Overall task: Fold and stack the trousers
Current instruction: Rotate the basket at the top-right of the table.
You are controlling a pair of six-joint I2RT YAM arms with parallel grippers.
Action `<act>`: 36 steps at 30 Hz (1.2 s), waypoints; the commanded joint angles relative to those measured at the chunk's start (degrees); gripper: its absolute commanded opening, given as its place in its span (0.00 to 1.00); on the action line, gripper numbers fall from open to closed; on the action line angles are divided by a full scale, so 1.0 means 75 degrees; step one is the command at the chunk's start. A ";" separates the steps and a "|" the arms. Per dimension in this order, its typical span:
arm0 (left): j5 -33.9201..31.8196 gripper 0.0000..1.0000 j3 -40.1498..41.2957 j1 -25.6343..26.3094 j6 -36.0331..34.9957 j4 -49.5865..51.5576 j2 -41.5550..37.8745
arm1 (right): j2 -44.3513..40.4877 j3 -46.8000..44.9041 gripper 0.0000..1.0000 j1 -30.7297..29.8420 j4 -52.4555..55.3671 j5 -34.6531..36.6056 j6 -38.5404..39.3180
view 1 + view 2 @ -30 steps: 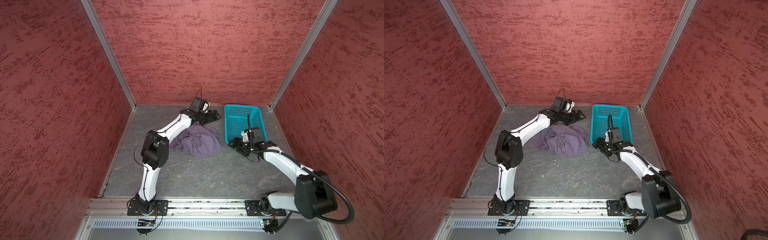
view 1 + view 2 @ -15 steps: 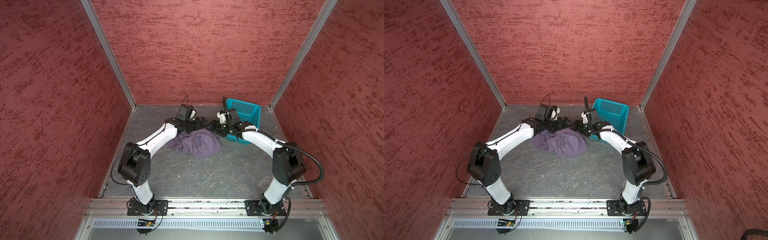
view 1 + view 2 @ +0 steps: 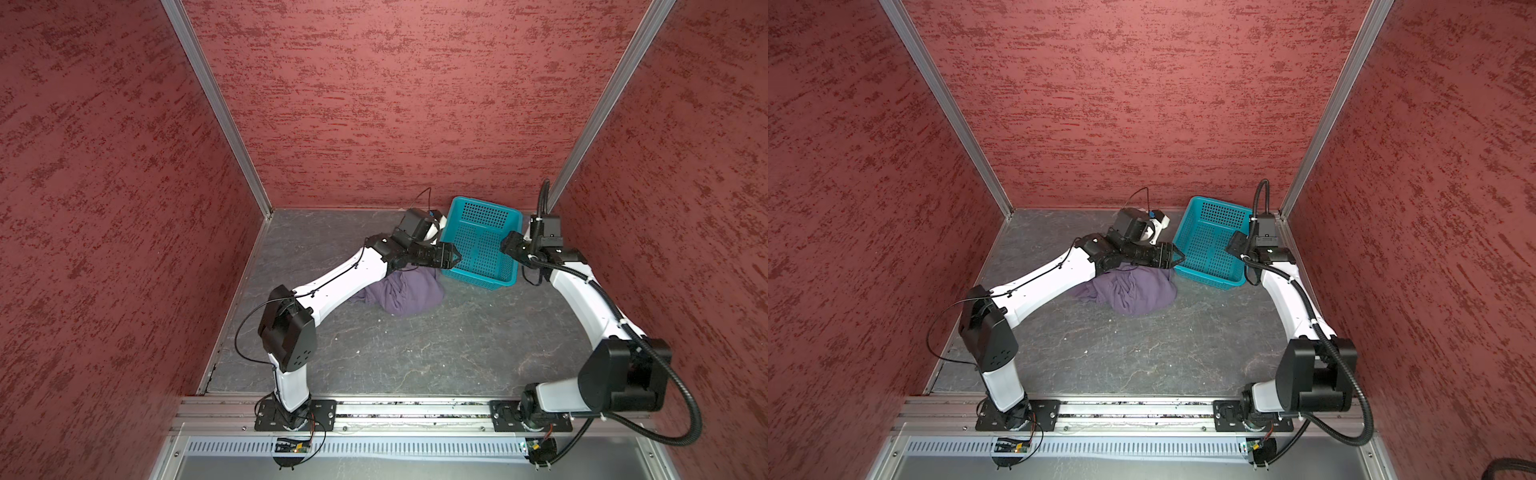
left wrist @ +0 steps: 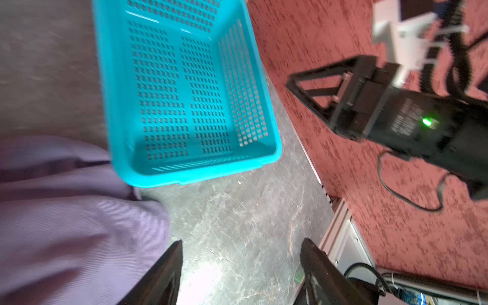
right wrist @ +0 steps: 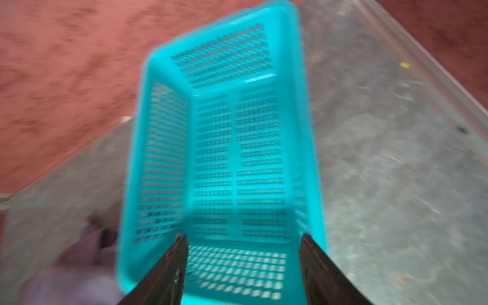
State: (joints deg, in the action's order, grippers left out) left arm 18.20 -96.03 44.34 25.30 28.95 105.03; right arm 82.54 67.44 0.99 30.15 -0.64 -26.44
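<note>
The left fingers (image 4: 169, 272) stand wide apart with only bare counter between them, just beside the crumpled dusty-purple cloth trousers (image 3: 409, 293). The right fingers (image 5: 171, 269) are also spread wide and hold nothing, above the teal perforated plastic basket (image 3: 473, 279). The trousers lie heaped on the grey marbled counter (image 3: 415, 353), touching the basket's near corner.

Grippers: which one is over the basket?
The right gripper: it hangs over the teal basket's rim, its wrist view looking straight in. The left gripper is beside the basket, by the edge of the purple trousers.
</note>
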 commanded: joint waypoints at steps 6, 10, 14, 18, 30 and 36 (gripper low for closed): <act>0.0048 0.72 0.0386 0.0434 0.0267 0.0297 0.0181 | 0.1508 -0.0478 0.67 0.0428 -0.0562 0.0309 0.0237; 0.0246 0.78 0.0633 0.0620 0.0554 -0.0011 0.0321 | 0.1799 -0.0671 0.61 0.0428 -0.0979 0.0022 -0.0040; 0.0242 0.77 0.0506 0.0546 0.0736 -0.0048 0.0657 | 0.1490 -0.1289 0.54 0.0419 -0.1506 -0.0639 -0.0597; 0.0303 0.77 0.0385 0.0283 0.0833 -0.0486 0.0860 | 0.0771 -0.2333 0.54 0.0389 -0.2208 -0.1329 -0.1438; 0.1351 0.77 -0.1775 -0.0432 0.1177 -0.0808 0.2736 | -0.0931 -0.3879 0.81 -0.1848 -0.3855 -0.0830 -0.3706; 0.1366 0.77 -0.2846 -0.0494 0.1144 -0.0527 0.3243 | -0.0988 -0.3600 0.82 -0.1866 -0.3364 -0.0551 -0.3304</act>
State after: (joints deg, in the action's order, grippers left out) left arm 27.07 -114.56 40.77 34.06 24.73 129.19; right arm 76.58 38.46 -12.93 5.10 -7.68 -51.11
